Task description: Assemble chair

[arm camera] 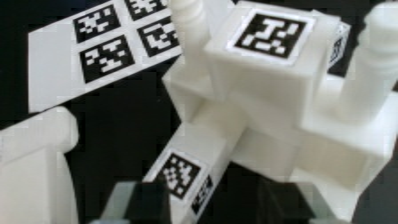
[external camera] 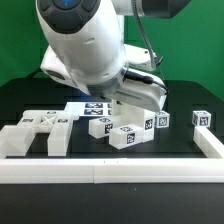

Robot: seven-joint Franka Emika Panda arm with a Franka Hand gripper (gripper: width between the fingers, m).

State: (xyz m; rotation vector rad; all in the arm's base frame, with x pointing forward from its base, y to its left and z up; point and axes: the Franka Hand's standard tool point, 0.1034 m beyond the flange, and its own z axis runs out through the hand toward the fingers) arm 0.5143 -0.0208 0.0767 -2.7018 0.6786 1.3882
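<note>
In the wrist view a large white chair part (arm camera: 267,110) with a marker tag on top fills the middle. A narrow tagged white piece (arm camera: 189,172) runs from it down between my fingers. My gripper (arm camera: 214,206) is closed on that piece. In the exterior view the arm's hand (external camera: 135,88) hangs low over the cluster of small tagged white parts (external camera: 125,133) at the table's middle, and the fingers are hidden behind the arm. Larger white parts (external camera: 45,135) lie on the exterior view's left.
The marker board (external camera: 85,108) lies behind the cluster and also shows in the wrist view (arm camera: 111,45). A tagged block (external camera: 203,118) sits on the exterior view's right. A white wall (external camera: 110,172) borders the table's front and right side. Another white part (arm camera: 32,165) lies beside my gripper.
</note>
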